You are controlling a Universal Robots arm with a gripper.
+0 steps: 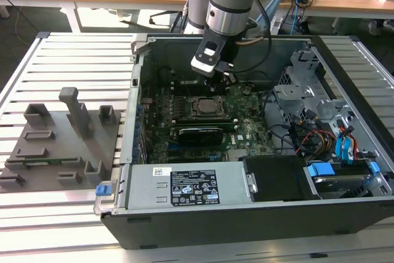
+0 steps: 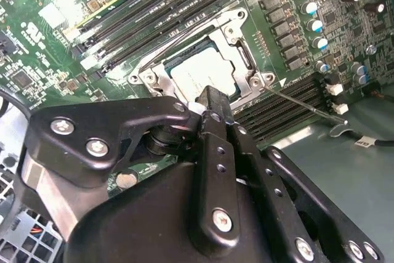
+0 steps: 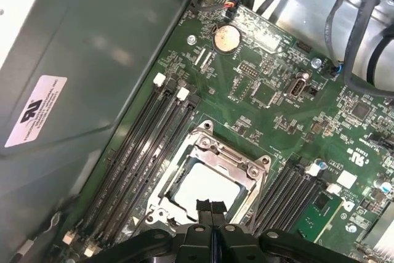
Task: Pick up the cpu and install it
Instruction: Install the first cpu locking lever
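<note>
The cpu [image 1: 204, 106] lies flat in the motherboard socket inside the open computer case [image 1: 141, 78], its silvery top framed by the metal socket bracket [image 3: 221, 155]. Both wrist views show the cpu [image 2: 202, 71] [image 3: 203, 184] just past my fingertips. My gripper [image 1: 226, 80] hangs a little above the socket, slightly toward the back of the case. Its two black fingers [image 3: 204, 206] are pressed together with nothing between them, so my gripper [image 3: 211, 206] [image 2: 212, 98] is shut and apart from the chip.
Grey fixture blocks [image 1: 61, 140] stand on the slatted table at the exterior view's left. Memory slots [image 3: 141, 152] flank the socket. A power supply [image 1: 184, 186] fills the case front, and a drive cage [image 1: 314, 103] with cables sits at the exterior view's right.
</note>
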